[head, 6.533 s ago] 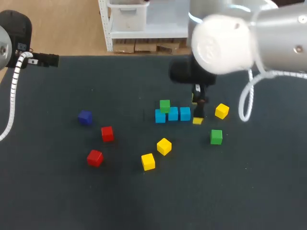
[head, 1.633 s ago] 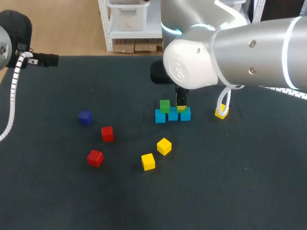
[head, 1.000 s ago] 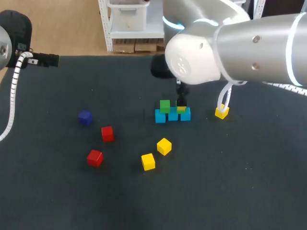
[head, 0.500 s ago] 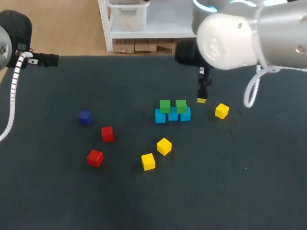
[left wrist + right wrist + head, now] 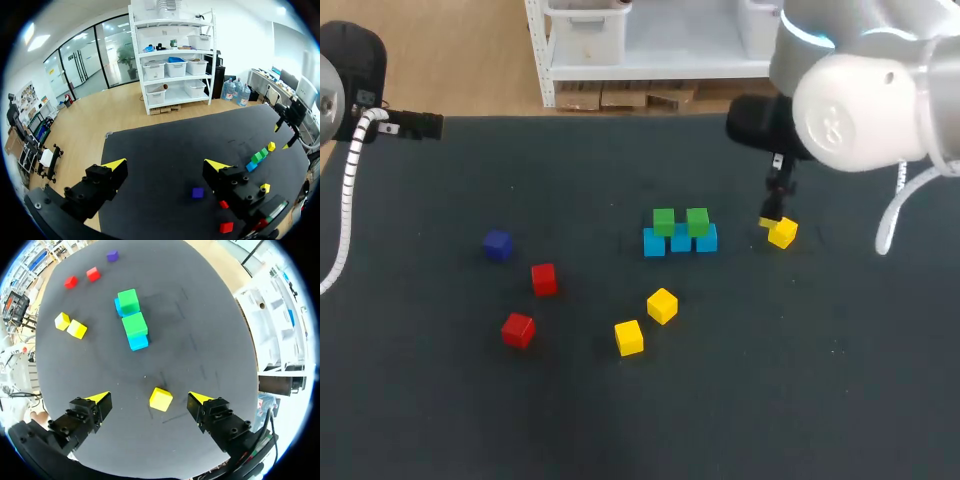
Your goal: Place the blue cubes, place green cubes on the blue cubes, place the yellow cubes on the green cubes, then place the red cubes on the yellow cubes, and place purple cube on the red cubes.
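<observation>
Looking down along your right gripper, you find its fingers spread wide and clamped on nothing, with a lone yellow cube lying on the bench between them; neither tip appears to touch it. In the head view this gripper hangs just beside that cube, on the side facing the stack. Ahead of the gripper stands the row of blue cubes, set slightly apart, with two green cubes resting on top, side by side. Past the stack and off to one side, two more yellow cubes sit near each other. Farther still are the two red cubes, and beyond them the purple cube. Your left gripper is well apart from all of these, above the far left part of the bench, its fingers apart with nothing between them.
</observation>
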Tool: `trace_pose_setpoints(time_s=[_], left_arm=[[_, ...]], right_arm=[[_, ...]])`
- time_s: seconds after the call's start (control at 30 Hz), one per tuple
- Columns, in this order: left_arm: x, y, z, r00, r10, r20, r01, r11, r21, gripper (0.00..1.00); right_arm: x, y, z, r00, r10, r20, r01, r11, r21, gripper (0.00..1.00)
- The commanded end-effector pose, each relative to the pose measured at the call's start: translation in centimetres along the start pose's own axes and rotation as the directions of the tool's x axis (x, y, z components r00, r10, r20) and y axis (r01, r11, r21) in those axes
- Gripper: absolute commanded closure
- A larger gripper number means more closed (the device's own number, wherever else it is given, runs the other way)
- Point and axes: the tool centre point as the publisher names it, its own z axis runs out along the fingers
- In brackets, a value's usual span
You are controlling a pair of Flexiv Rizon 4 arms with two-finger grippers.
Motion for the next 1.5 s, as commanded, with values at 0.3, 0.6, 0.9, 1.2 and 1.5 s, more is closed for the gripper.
trace_pose_setpoints(time_s=[0.3,0.6,0.9,1.2,1.5], left_arm=[[-0.1,0.2,0.0,1.000,0.002,-0.002,-0.002,1.000,0.008,0.00],[-0.1,0.2,0.0,1.000,0.002,-0.002,-0.002,1.000,0.008,0.00],[-0.1,0.2,0.0,1.000,0.002,-0.002,-0.002,1.000,0.008,0.00],[-0.1,0.2,0.0,1.000,0.002,-0.002,-0.002,1.000,0.008,0.00],[-0.1,0.2,0.0,1.000,0.002,-0.002,-0.002,1.000,0.008,0.00]], right_arm=[[1.3,0.1,0.8,0.999,0.029,-0.023,-0.029,1.000,0.007,0.02],[1.7,0.0,1.4,0.998,0.043,-0.034,-0.044,0.999,-0.008,0.07],[0.3,3.7,-0.4,0.998,-0.051,0.022,0.052,0.998,-0.022,0.11],[-1.7,9.7,-1.8,0.977,-0.201,0.076,0.204,0.978,-0.034,0.11],[-4.7,14.1,-0.4,0.928,-0.362,0.088,0.368,0.928,-0.063,0.14]])
